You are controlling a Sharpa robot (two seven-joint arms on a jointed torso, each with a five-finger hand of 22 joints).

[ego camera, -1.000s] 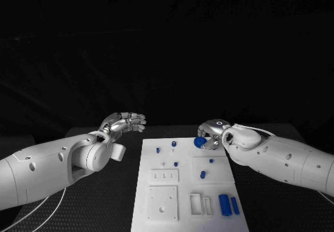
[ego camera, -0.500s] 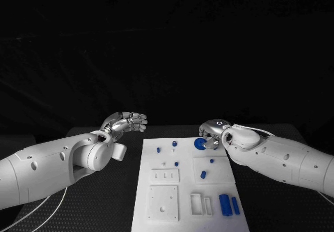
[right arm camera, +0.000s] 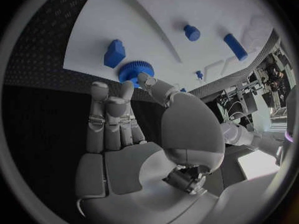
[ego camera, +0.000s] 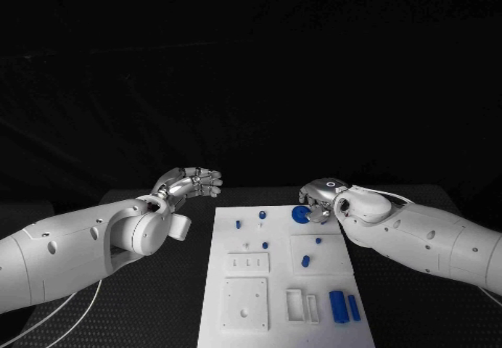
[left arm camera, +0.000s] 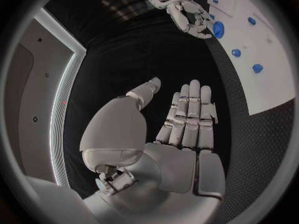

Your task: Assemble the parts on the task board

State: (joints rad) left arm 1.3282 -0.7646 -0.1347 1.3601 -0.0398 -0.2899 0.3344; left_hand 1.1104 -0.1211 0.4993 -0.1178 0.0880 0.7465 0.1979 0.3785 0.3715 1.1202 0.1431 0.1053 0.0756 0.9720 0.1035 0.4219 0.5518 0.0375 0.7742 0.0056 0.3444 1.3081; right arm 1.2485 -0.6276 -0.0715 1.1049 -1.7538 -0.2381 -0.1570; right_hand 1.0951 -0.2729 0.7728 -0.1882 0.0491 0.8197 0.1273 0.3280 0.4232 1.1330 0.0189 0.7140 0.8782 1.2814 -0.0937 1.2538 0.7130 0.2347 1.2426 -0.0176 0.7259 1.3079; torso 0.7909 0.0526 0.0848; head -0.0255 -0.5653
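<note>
The white task board (ego camera: 243, 286) lies in the middle of the table. At its far right corner my right hand (ego camera: 318, 199) pinches a blue gear (ego camera: 301, 213) between thumb and a fingertip, low over the board. In the right wrist view the gear (right arm camera: 136, 71) sits at the thumb tip, next to a blue block (right arm camera: 114, 54). The left wrist view shows the gear (left arm camera: 218, 29) under my right hand (left arm camera: 189, 14). My left hand (ego camera: 192, 182) hovers off the board's far left corner, and its fingers (left arm camera: 190, 119) are straight and hold nothing.
Small blue pegs (ego camera: 260, 214) (ego camera: 237, 225) (ego camera: 305, 261) stand on the board's far half. Two blue cylinders (ego camera: 336, 305) lie at the near right, beside white slotted blocks (ego camera: 294, 303). A square white plate (ego camera: 247, 264) sits mid-board.
Almost nothing has moved. The gear dipped slightly in my right hand and came back. My left hand has stayed still.
</note>
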